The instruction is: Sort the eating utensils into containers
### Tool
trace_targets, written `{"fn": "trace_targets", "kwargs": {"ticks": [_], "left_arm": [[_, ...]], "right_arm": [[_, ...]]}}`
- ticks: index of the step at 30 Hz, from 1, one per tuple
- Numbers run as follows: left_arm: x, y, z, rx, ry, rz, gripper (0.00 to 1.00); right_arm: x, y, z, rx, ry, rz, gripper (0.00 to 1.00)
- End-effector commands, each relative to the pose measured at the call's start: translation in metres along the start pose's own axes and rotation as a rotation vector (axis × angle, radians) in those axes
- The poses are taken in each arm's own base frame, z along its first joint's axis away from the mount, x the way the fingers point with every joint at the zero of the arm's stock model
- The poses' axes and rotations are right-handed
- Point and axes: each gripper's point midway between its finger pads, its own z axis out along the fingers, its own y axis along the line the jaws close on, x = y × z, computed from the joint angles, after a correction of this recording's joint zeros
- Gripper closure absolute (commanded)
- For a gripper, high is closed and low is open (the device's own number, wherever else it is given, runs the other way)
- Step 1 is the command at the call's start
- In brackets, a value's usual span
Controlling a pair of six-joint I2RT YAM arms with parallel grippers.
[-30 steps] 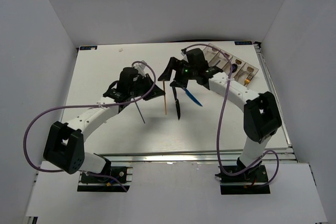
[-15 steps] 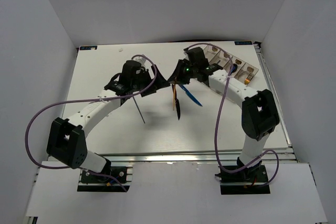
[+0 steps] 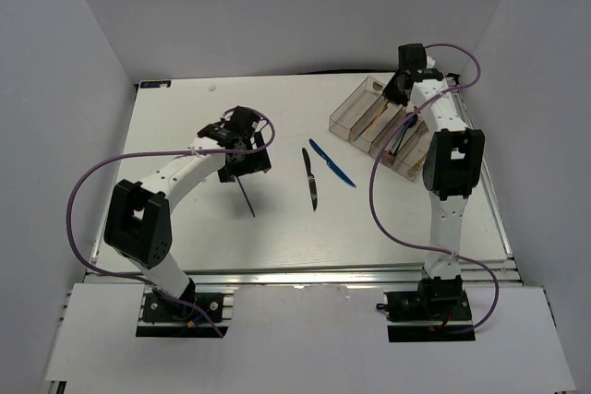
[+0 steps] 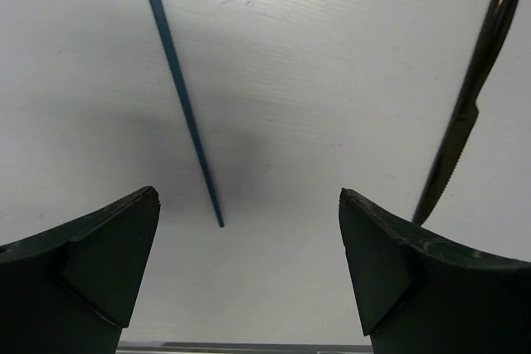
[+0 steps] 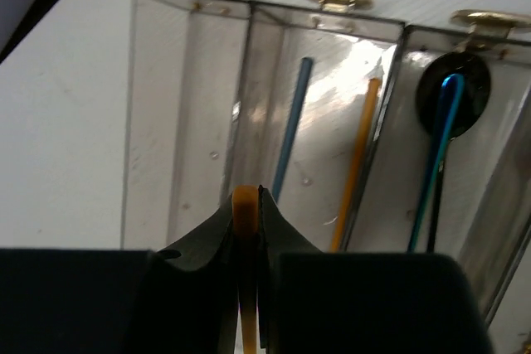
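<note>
My right gripper (image 5: 246, 196) is shut on a slim orange chopstick (image 5: 246, 220) and hangs over the clear smoky tray (image 5: 189, 80), above the wall between its first and second compartments. In the second compartment lie a blue chopstick (image 5: 290, 130) and an orange chopstick (image 5: 358, 163). An iridescent blue utensil (image 5: 436, 155) rests in the third. My left gripper (image 4: 249, 279) stands open and empty well above the table. A thin teal chopstick (image 4: 181, 105) lies ahead of it, and a black knife (image 4: 473, 113) lies to its right.
In the top view the tray (image 3: 349, 117) sits at the back right under the right gripper (image 3: 404, 82). The black knife (image 3: 311, 179) and a blue knife (image 3: 332, 163) lie mid-table, with the teal chopstick (image 3: 246, 196) near the left gripper (image 3: 245, 149).
The right gripper shut on the orange chopstick at mid-table and carried it back right over the tray. The left gripper opened and drew back to the left.
</note>
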Motion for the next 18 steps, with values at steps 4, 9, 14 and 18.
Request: {"fn": "trace_targets", "kwargs": {"ticks": [4,9,14,18], "left_arm": [[-0.009,0.011,-0.018,-0.048,-0.024,0.041,0.02],[-0.009,0.012,-0.016,-0.063,-0.020,0.042,0.02],[-0.003,0.010,-0.011,-0.047,0.004,0.048,0.02],[0.001,0.009,-0.007,-0.041,0.012,0.044,0.02]], "right_arm": [[-0.045,0.002,0.009,0.003,-0.136,-0.026,1.00],[-0.036,-0.010,0.021,0.040,-0.136,-0.044,1.00],[-0.035,-0.010,0.032,0.036,-0.133,-0.041,1.00],[-0.034,-0.010,0.029,0.031,-0.123,-0.037,0.71]]}}
